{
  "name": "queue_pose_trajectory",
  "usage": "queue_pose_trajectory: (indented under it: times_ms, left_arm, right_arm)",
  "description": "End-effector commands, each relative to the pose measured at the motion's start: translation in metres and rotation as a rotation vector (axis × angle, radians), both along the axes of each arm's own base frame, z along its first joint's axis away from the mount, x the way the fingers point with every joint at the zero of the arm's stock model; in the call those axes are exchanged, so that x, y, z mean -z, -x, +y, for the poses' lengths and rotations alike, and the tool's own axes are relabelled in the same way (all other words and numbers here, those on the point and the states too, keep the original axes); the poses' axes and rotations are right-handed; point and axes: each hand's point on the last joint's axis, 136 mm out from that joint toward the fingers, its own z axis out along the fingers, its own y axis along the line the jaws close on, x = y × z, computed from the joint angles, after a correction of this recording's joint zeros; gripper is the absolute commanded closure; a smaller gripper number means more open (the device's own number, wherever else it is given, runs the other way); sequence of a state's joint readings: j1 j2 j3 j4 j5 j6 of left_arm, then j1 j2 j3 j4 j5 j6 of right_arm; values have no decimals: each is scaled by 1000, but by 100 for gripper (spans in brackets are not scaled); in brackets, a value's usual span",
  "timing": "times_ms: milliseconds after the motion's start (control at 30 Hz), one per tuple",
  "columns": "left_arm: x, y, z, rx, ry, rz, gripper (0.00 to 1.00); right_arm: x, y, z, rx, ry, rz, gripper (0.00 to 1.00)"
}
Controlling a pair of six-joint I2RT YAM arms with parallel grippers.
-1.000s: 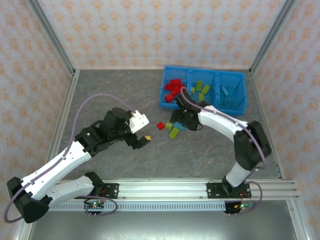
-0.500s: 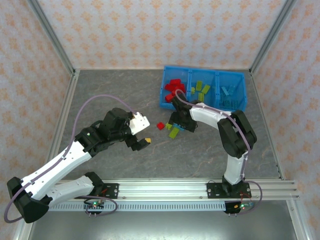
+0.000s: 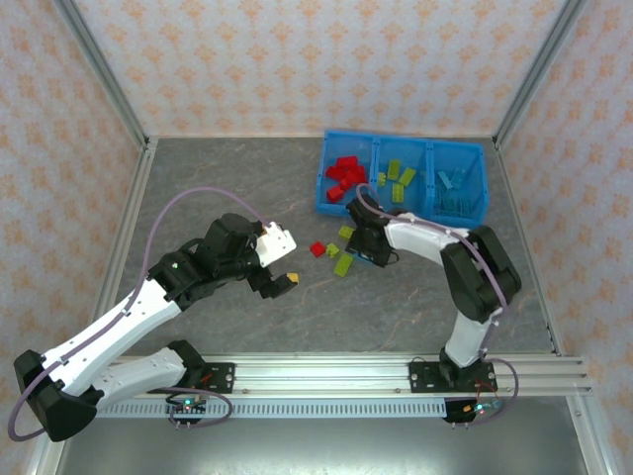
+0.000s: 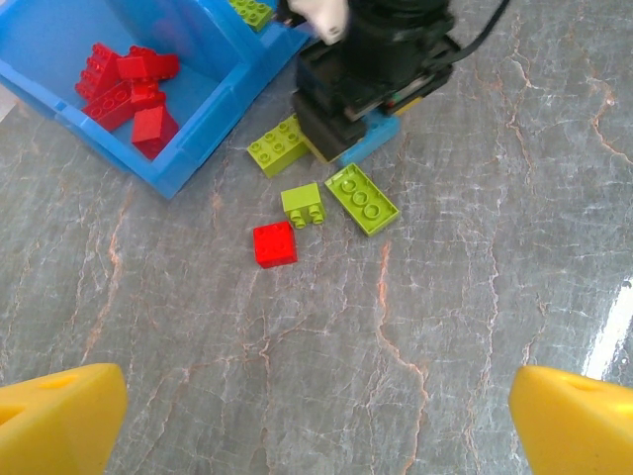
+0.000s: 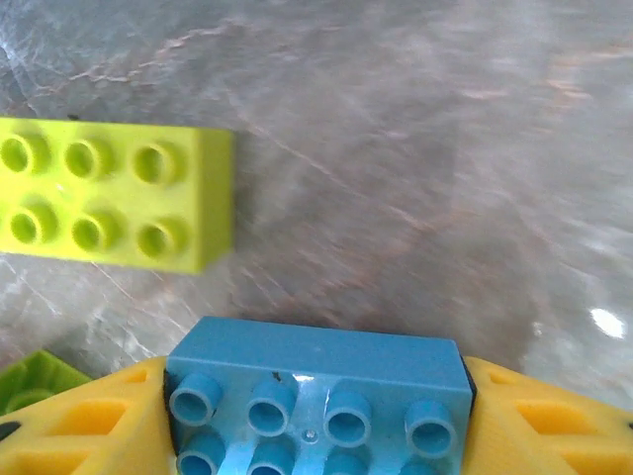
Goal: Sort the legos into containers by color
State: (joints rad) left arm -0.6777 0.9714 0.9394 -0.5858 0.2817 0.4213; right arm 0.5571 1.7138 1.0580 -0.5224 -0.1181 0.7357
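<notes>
R gripper point(image 3: 364, 245): clamped on one light blue brick point(image 5: 316, 381), studs facing the wrist cam, yellow fingers point(image 5: 84, 426) pressing both short ends. Grip looks square. Whether the brick is off the surface yet cannot be told. Position: just in front of the bin point(image 3: 401, 139), near its front wall.

L gripper point(image 4: 316, 421): released, fingers spread wide, nothing between them. It hovers above the table point(image 3: 227, 188), well apart from the bin, aimed at the loose bricks.

Loose items beside the R gripper: one red brick point(image 4: 274, 243), one small green brick point(image 4: 302, 204), one green 2x4 brick point(image 4: 361, 198) lying upside down, one more green brick point(image 4: 277, 145) near the bin wall.

Progress (est.): mostly done. Bin compartments are colour-pure as far as visible: L = red pile point(image 3: 341, 178), mid = green pile point(image 3: 398, 178), R = light blue pile point(image 3: 453, 188). To do: drop the held blue brick in the R compartment, then 3 green + 1 red.

Surface: grey marbled, stone-look, glossy in spots, flat.

Enclosure: pale walls w/ orange motif, aluminium corner posts, slotted rail at near edge carrying both arm bases.
</notes>
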Motion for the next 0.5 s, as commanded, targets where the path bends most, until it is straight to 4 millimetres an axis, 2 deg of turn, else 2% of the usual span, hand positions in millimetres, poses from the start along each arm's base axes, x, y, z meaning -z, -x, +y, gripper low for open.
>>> queue_pose_trajectory:
  times_ms: [0, 133, 200, 300, 367, 467]
  left_arm:
    - [4, 1, 2, 12, -13, 8, 0]
    - [5, 1, 2, 12, -15, 13, 0]
    - [5, 0, 2, 9, -17, 14, 0]
    - [5, 0, 3, 5, -17, 13, 0]
    - [5, 0, 3, 4, -19, 12, 0]
    - [6, -1, 5, -7, -31, 9, 0]
  right_arm:
    - [-56, -10, -24, 106, -23, -203, 42]
    - [-109, -20, -68, 224, -61, -331, 42]
    - [-132, -30, -98, 283, -60, -386, 42]
    - [-155, -54, -147, 377, -74, -425, 42]
    - [-157, -74, -179, 440, -81, -424, 43]
    - [-145, -108, -217, 502, -93, -375, 44]
